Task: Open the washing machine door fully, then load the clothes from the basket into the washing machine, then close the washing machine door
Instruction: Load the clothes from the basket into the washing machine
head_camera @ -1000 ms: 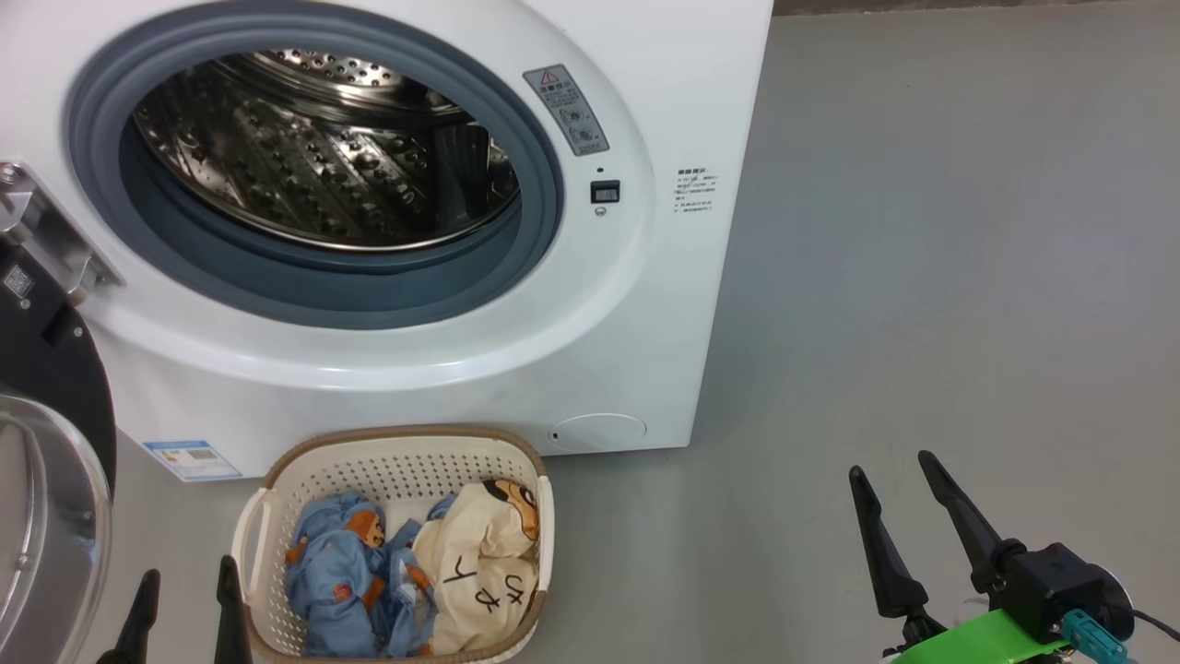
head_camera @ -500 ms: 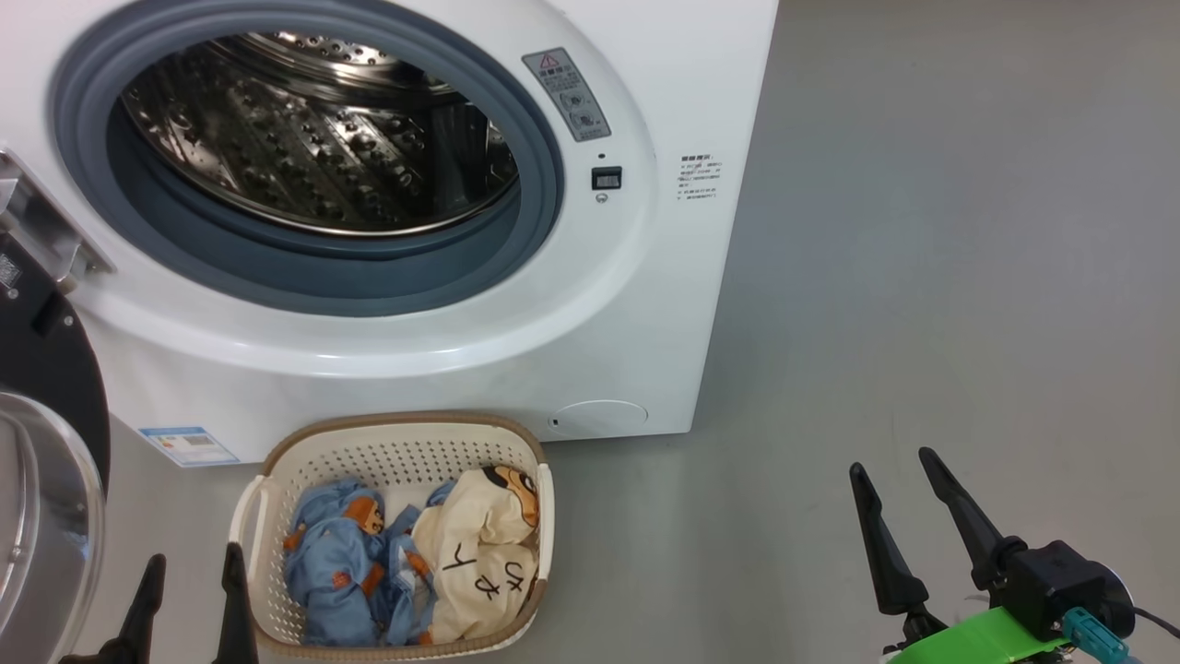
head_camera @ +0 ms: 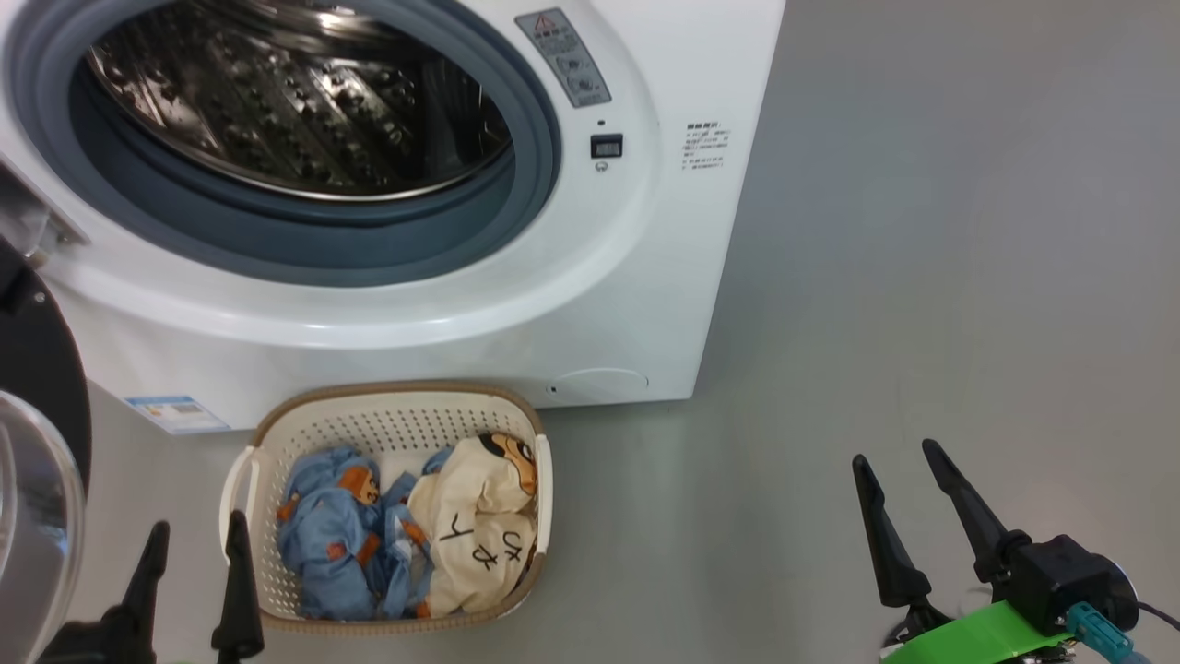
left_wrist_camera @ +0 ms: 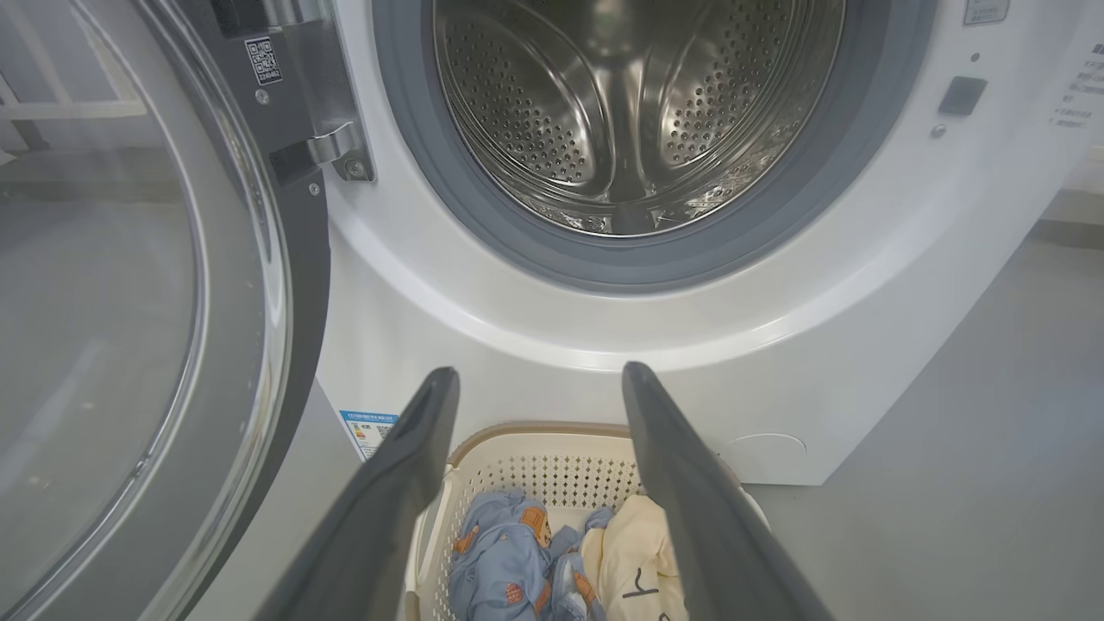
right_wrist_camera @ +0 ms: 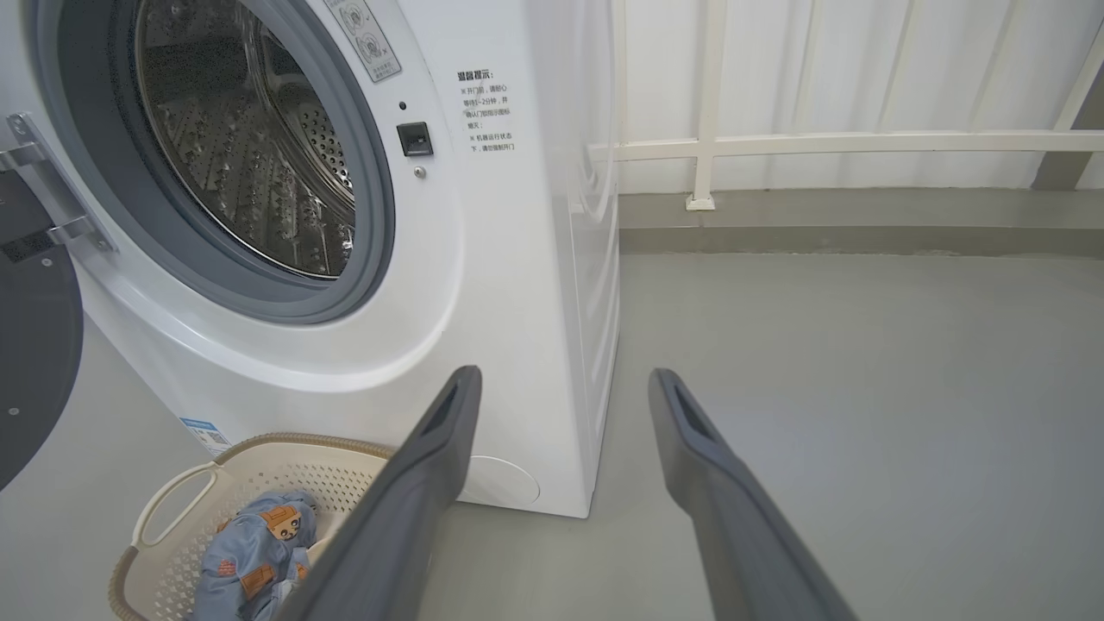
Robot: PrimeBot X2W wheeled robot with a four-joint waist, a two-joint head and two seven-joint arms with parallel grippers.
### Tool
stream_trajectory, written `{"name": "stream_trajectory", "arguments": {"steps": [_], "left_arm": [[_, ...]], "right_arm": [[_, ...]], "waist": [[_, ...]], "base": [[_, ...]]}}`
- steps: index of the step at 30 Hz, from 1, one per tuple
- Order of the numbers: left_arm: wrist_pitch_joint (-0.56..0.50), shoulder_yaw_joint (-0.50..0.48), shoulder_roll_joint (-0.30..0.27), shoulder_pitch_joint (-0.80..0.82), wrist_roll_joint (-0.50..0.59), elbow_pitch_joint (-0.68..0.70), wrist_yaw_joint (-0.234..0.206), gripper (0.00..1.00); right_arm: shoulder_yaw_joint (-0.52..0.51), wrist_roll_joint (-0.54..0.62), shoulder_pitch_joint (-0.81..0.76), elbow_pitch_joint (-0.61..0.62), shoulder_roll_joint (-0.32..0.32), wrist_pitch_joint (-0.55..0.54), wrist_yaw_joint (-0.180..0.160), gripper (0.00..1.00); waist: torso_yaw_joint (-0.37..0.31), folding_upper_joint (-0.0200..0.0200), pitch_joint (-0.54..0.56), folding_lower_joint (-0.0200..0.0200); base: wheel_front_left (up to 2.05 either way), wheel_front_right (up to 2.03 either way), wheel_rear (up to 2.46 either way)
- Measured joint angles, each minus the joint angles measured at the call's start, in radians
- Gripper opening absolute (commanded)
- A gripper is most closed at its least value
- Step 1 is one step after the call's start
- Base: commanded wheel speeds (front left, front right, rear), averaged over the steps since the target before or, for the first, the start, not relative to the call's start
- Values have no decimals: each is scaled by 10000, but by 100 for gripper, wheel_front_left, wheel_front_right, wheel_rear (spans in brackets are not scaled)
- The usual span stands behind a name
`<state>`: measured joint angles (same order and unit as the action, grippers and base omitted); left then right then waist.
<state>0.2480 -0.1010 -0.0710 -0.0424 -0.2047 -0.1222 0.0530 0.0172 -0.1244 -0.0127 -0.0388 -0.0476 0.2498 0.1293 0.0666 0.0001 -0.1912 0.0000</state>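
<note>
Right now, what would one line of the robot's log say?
door: open | drum: empty | clothes: in basket | left claw: open, empty | right claw: open, empty

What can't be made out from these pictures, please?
Washing machine door: cut off by the head view's left edge, so its full swing is unclear.
Basket: in the left wrist view, its sides hide behind the fingers of the left gripper.
Clothes: whatever lies under the top garments is hidden.
Printed notice on the washing machine: too small to read in the head view.
</note>
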Motion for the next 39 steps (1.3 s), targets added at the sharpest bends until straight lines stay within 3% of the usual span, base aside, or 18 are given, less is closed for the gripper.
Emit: {"name": "stream_trajectory", "arguments": {"steps": [29,39], "left_arm": [[17,224,-167,3287,-151,-1714,658,100],[73,347,-640,4742,-238,-3051,752,100]], "right_arm": [[-36,297,1394,182,-35,0,0,100],[-33,339,1827,443,-58,2,0,100]], "waist": [[64,0,-3279,0],[42,0,-4694,0]], "base": [[0,0,0],[0,0,0]]}}
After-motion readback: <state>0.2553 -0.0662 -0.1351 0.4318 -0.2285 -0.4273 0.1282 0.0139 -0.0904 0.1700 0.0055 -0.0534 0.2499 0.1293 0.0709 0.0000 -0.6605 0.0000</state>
